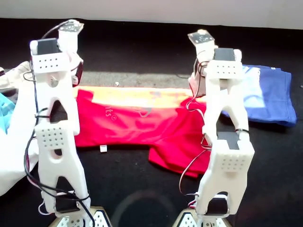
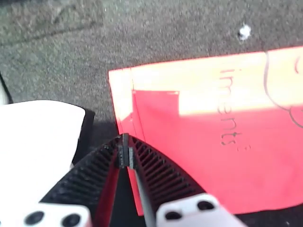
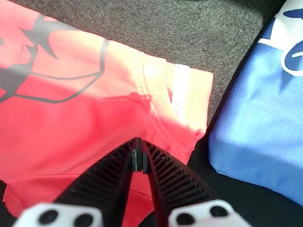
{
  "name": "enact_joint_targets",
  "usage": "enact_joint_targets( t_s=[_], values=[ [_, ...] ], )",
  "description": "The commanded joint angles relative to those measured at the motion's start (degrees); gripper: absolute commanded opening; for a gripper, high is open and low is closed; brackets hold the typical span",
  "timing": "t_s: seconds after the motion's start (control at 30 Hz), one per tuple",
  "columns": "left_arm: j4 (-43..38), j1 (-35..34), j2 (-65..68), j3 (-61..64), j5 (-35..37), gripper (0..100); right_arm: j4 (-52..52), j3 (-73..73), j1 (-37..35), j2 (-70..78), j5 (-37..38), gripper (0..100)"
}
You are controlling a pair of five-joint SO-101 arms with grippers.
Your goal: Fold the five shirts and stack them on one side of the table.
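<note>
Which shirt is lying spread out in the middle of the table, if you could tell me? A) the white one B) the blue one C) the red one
C: the red shirt lies spread out wide in the middle, while the blue shirt sits folded off to the right side.

Closed tip to tip at the left edge of the red shirt [image 2: 213,142]: the left gripper [image 2: 125,158]. At its two o'clock, sunlit fabric with dark lettering; at twelve, dark table [image 2: 142,38]; at ten, something white [image 2: 38,127].
</note>
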Motion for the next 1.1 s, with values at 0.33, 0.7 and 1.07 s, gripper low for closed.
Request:
enact_joint_targets(
  t_s=[0.33,0.7,1.07],
  values=[
    [-19.2,2.3,-33.3,66.5,0.3,1,-3.8,31.4,-8.3,-31.3,-1.1,0.6],
    [-41.8,-5.1,-33.3,80.6,0.2,1,-31.0,81.2,-12.6,-54.1,-1.0,0.6],
    [-49.2,-5.0,-31.8,80.9,0.4,1,-30.3,89.6,-20.4,-56.0,-1.1,10.4]
  ],
)
